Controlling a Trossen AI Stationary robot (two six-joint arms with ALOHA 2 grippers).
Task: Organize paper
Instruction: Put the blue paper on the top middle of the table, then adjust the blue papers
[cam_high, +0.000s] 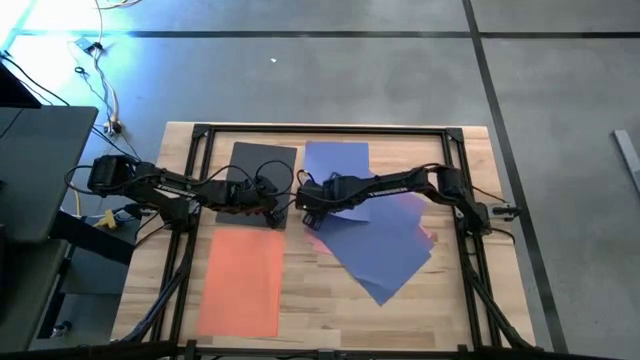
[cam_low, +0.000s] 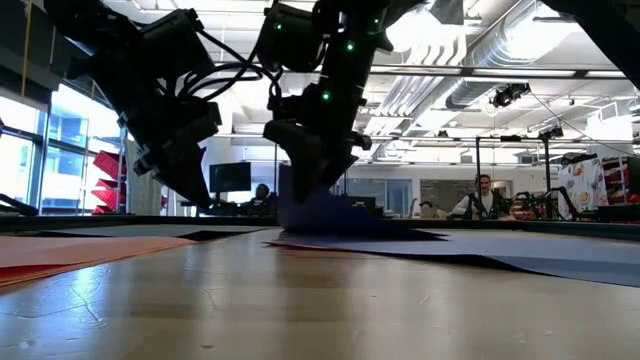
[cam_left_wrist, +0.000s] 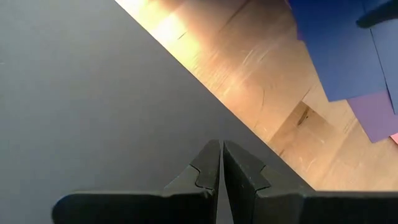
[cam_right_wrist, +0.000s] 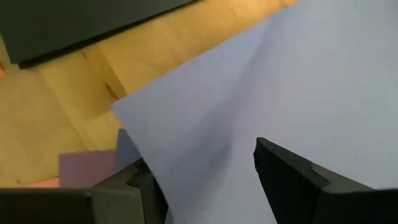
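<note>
From above I see the orange sheet (cam_high: 241, 282) lying flat at the left, its long axis running from the near edge toward the far edge, squared to the wooden table (cam_high: 320, 320). Just beyond it the dark grey sheet (cam_high: 262, 165) lies with the same long axis, and my left gripper (cam_high: 274, 213) hovers over its near edge, its fingers (cam_left_wrist: 208, 168) pressed together with nothing between them. A strip of bare wood separates the grey sheet from the blue sheet (cam_high: 337, 160), which sits squarely at the far middle. Under it lies a second blue-looking sheet (cam_high: 385, 250), turned so its long axis runs diagonally toward the near right. A purple sheet (cam_high: 412, 207) and a sliver of pink sheet (cam_high: 431, 238) peek out from under that pile on the right. My right gripper (cam_high: 309, 216) is at the pile's left corner, jaws apart on either side of a raised corner of the upper blue sheet; whether they touch it I cannot tell.

The table is pale wood planks inside a black frame (cam_high: 320, 131) on a grey floor. At table level, an open workshop with ceiling ducts lies behind, and a seated person (cam_low: 484, 198) is far off.
</note>
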